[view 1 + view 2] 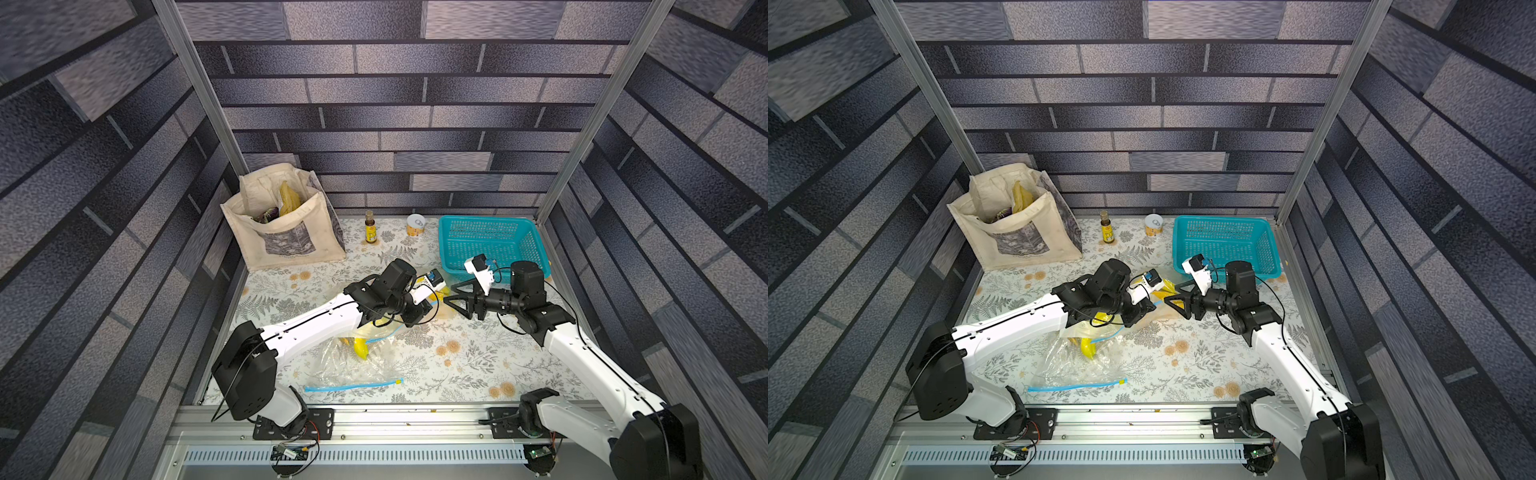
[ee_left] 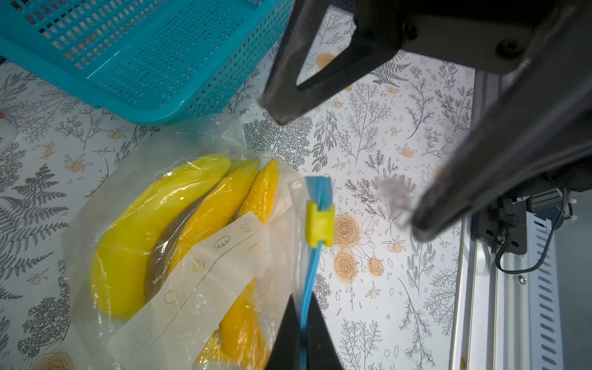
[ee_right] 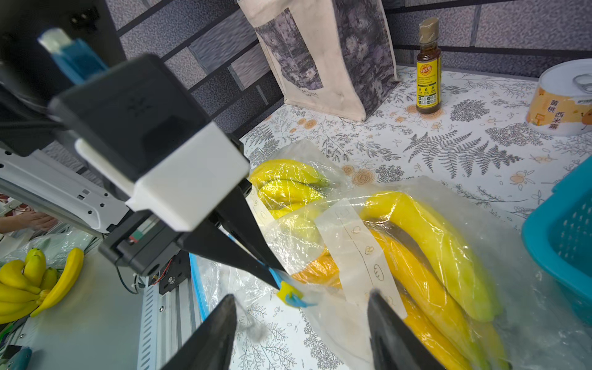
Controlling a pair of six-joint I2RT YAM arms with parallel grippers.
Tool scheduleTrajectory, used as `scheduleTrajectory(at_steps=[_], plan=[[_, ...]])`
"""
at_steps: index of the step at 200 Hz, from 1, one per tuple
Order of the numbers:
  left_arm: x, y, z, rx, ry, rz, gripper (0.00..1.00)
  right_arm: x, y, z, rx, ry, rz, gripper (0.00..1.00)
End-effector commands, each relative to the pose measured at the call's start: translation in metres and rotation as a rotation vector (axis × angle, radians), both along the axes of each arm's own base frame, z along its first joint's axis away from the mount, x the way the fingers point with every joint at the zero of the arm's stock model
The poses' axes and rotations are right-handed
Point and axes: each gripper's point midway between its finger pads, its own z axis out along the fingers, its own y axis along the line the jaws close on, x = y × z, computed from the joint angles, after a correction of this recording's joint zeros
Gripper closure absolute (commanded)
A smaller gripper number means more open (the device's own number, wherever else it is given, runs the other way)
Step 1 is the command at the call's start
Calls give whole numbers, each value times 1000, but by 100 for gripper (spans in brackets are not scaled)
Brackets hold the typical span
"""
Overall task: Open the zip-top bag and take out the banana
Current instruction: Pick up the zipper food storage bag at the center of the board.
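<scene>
A clear zip-top bag (image 2: 224, 266) holding a bunch of yellow bananas (image 2: 153, 230) lies on the floral table beside the teal basket. My left gripper (image 2: 301, 304) is shut on the bag's blue zip strip (image 2: 309, 275), just behind the yellow slider (image 2: 319, 224). My right gripper (image 3: 299, 304) is open, and the slider (image 3: 288, 296) sits just ahead of its spread fingers without touching them. In both top views the two grippers meet near the basket's front corner, the right gripper (image 1: 449, 300) facing the left wrist (image 1: 432, 284). The bananas (image 3: 432, 243) are still inside the plastic.
A second clear bag (image 1: 353, 365) with a banana (image 1: 360, 348) and a blue zip strip (image 1: 353, 386) lies near the table's front. The teal basket (image 1: 490, 241), a tote bag (image 1: 282, 224), a small bottle (image 1: 370, 227) and a can (image 1: 416, 225) stand at the back.
</scene>
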Motion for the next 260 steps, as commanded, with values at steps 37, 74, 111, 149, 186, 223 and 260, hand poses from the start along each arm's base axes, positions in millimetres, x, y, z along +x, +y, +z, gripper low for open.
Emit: scheduleTrajectory(at_steps=[37, 74, 111, 149, 186, 223, 260], plan=[[9, 0, 28, -92, 74, -40, 94, 10, 11, 8, 16, -24, 76, 35], [12, -5, 24, -88, 100, -55, 94, 26, 22, 13, 33, -32, 106, 41], [20, -3, 25, -103, 99, -41, 94, 27, 26, 7, 22, -11, 144, 53], [30, 1, 32, -119, 88, -19, 94, 23, 28, 8, 30, 2, 179, 50], [37, 3, 40, -147, 83, -8, 94, 22, 29, 2, 27, 22, 199, 46], [38, 1, 42, -168, 93, -14, 94, 32, 32, 2, 22, 15, 191, 53], [42, 3, 39, -168, 96, 0, 93, 32, 33, 6, 28, 8, 199, 71]])
